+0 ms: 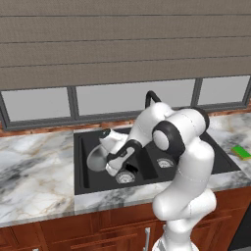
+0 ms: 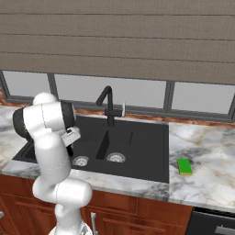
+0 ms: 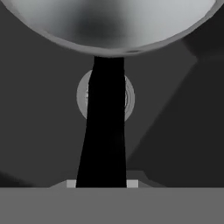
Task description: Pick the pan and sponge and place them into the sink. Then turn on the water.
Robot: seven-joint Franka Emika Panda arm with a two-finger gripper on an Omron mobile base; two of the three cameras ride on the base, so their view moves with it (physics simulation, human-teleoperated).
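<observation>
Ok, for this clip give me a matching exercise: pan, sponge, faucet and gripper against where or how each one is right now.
Things:
1. pan
2. sponge
3. faucet
4. gripper

States:
A. lying on the marble counter beside the sink
B. shut on the pan's black handle
C. standing behind the basins, no stream showing
D. held over the sink basin

Pairs: 1-D, 2-A, 3-C, 4-B

Even, soft rendered light, faint shadows, no glare; hand view slightly blurred.
</observation>
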